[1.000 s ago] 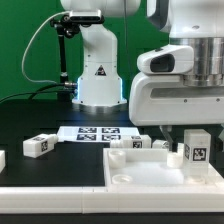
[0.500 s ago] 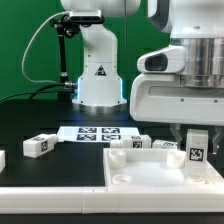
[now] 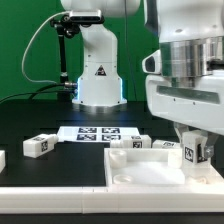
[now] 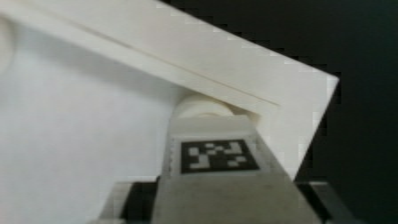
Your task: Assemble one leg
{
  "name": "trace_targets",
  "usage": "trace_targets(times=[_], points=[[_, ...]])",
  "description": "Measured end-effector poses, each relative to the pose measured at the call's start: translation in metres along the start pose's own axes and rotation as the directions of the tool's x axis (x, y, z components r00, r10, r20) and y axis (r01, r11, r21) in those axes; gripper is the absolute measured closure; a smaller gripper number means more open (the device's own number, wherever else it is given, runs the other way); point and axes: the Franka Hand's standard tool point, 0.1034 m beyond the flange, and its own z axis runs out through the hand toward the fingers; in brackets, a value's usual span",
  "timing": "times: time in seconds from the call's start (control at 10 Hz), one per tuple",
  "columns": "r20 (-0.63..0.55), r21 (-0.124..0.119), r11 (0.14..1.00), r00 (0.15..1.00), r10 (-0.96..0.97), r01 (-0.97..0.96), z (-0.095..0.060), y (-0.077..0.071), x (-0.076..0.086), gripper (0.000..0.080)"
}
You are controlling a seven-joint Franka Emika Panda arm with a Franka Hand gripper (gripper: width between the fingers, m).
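The gripper pinches the leg from both sides. The leg is a chunky white plastic post with a square black-and-white tag, and it stands upright over the smooth flat white panel.

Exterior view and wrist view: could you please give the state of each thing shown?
end effector: shut on the held leg.
held leg: upright, at the panel's corner.
panel: flat on the table.
loose leg: lying on the table, ungripped.
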Motion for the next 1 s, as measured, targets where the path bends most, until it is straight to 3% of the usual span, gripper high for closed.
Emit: trace_targets(times=[0.1,0.3,0.4,0.5,0.6,0.7,1.0], points=[[0.005,0.011,0.997,0.997,0.077,-0.077,0.001,0.000,-0.002,0.0517],[0.005,0.011,0.997,0.997,0.075,-0.075,0.001,0.000,-0.001,0.0515],[0.002,-0.001,1.000,1.000,-0.007,0.007,0.002,0.002,-0.002,0.0440],[0.017,-0.032,0.982,0.982,-0.186,0.186,0.005,0.009,-0.004,0.0301],[0.031,-0.035,0.918,0.919,-0.394,0.395,0.004,0.009,-0.002,0.0301],[0.043,-0.039,0.857,0.857,-0.513,0.514,0.001,0.009,-0.005,0.0183],[0.050,-0.032,0.752,0.752,-0.657,0.658,0.002,0.011,-0.007,0.0151]])
